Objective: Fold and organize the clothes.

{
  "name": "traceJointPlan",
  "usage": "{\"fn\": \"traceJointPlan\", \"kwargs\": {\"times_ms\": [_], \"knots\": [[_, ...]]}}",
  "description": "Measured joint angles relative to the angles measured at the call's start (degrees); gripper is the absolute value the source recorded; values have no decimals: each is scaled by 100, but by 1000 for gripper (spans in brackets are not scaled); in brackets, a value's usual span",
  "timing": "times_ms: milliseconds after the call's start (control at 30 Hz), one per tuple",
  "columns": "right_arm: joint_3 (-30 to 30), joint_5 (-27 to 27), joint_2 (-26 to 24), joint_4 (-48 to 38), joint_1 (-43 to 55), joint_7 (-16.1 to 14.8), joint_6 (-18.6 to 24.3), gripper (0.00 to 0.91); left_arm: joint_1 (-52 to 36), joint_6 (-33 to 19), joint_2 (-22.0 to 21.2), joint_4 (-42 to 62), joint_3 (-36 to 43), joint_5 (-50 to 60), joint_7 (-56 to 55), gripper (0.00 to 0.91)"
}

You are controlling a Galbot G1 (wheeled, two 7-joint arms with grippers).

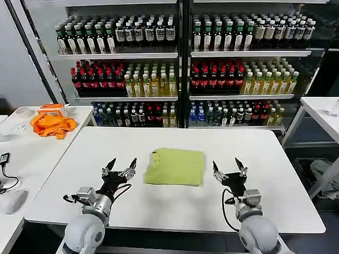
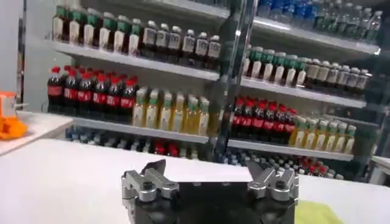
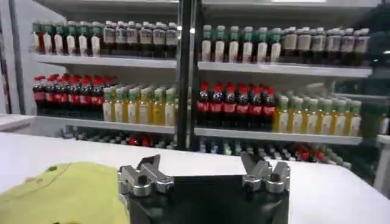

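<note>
- Behind the far edge of the work table, a tall shelving unit is seen spanning the background, its three visible levels packed with rows of bottles: dark-bodied ones with pale caps on the top shelf, red-capped dark drinks and yellow drinks on the middle shelf, mixed small bottles on the lowest. Labels are carried by the bottles, but no writing on them can be read.
- A white table is set in front of the robot, with bare surface all round the garment.
- A second white table is placed at the left, and the corner of a third is seen at the far right.
- A light yellow-green T-shirt is laid near the middle of the white table, folded into a compact rectangle; a small dark label is visible at its far-left edge, its text too small to read. Nothing is resting on it.
- An orange cloth is bunched on the far part of the left table, well apart from the T-shirt, with an orange-and-white box just behind it.
- The left gripper is held well over the table to the left of the T-shirt, jaws spread and grasping nothing.
- The right gripper is held to the right of the T-shirt, not touching it, jaws likewise released and empty.
</note>
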Motion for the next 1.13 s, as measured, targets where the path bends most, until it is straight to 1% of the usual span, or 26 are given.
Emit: {"fn": "traceJointPlan", "kwargs": {"times_ms": [233,533,967,1133], "knots": [[194,-237,149,129,-341,-51,168,907,255,-93,6,-205,-82,277,107,907],[242,-314,167,269,-506,-45,298,907,592,-143,-64,-360,-203,623,266,907],[121,-367,142,353,-449,-5,324,907,825,-120,133,-429,-434,636,352,907],[2,-361,169,317,-343,48,330,907,912,-142,135,-413,-526,630,370,907]]}}
